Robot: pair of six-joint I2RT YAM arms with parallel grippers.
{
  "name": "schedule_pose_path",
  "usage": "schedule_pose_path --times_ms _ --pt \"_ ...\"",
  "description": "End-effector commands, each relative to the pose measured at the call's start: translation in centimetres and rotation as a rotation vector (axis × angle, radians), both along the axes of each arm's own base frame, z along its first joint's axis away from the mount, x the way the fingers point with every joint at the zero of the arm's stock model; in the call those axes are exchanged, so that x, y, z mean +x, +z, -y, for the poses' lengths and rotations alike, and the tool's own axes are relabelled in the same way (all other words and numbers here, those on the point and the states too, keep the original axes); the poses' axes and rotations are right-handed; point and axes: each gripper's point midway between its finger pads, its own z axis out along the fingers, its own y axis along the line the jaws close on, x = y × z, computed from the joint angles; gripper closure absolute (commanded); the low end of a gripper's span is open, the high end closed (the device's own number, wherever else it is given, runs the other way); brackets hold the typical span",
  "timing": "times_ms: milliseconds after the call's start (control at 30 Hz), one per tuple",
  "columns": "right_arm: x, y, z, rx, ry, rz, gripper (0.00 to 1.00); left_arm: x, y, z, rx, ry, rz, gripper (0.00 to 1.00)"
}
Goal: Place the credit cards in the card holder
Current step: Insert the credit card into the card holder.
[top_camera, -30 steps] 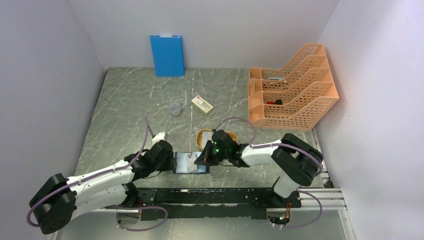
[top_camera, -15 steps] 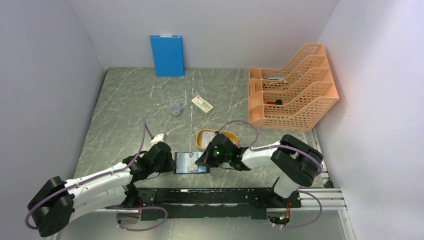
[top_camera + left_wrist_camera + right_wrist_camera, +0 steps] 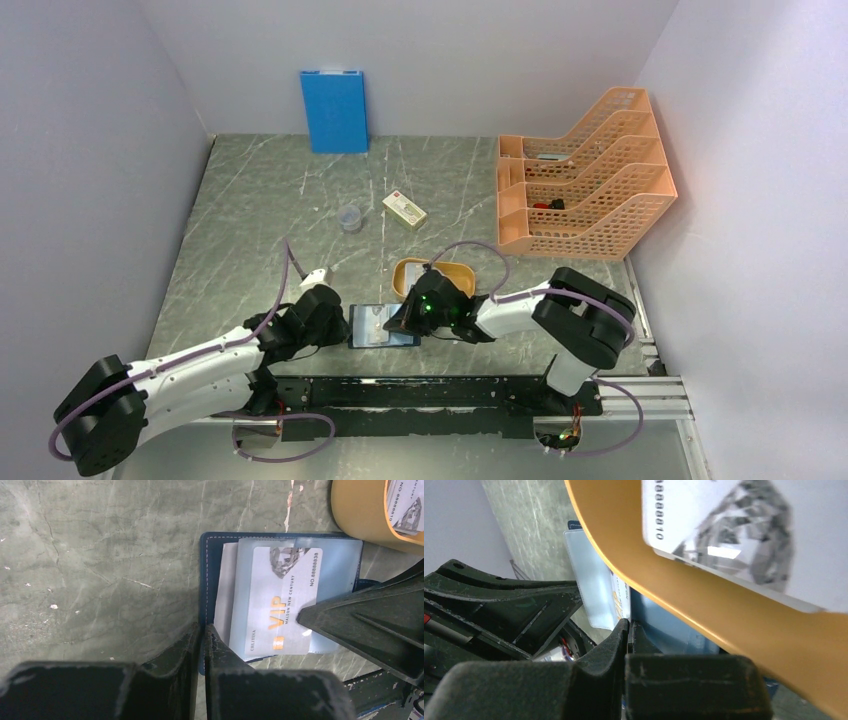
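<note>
The dark navy card holder [image 3: 383, 326] lies open on the table between my grippers, its navy edge also in the left wrist view [image 3: 209, 580]. My left gripper [image 3: 203, 630] is shut on its left edge, shown in the top view [image 3: 343, 325]. A pale credit card [image 3: 285, 600] printed VIP lies partly inside the holder's clear pocket. My right gripper [image 3: 629, 626] is shut on that card's right edge [image 3: 620, 597], shown in the top view [image 3: 403, 322]. A second credit card [image 3: 744, 525] lies in the orange oval tray [image 3: 704, 595].
The orange tray [image 3: 408, 270] stands just behind the holder, touching the right gripper's side. Further back are a small clear cup [image 3: 349, 217], a cream box [image 3: 404, 210], an upright blue folder [image 3: 334, 110] and an orange file rack [image 3: 585, 190] at the right.
My right gripper has shifted a little to the left with the card, which now lies further over the holder. The left gripper still grips the holder's edge.
</note>
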Motion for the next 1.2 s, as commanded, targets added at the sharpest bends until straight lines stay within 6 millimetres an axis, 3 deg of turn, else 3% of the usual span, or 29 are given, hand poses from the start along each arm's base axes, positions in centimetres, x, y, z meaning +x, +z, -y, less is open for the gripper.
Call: schedule_pose_path --times_ms 0,433,1000,1167 --pt "-0.9 -2.1 0.4 -0.091 0.025 -0.006 1.00 -3.0 -2.8 -1.7 0.065 -0.032 -0.124 0.88" --pt "-2.1 -3.0 0.7 -0.118 0.064 -0.018 1.00 -3.1 -3.3 -2.1 0.085 -0.013 -0.135 0.95" --pt "-2.3 -2.5 -1.2 -0.093 0.130 -0.003 1.00 -3.3 -3.7 -2.1 0.085 -0.007 -0.151 0.95" --pt "-1.8 -1.6 -0.9 -0.089 0.108 0.027 0.65 -3.2 -3.7 -2.2 0.087 -0.004 -0.150 0.95"
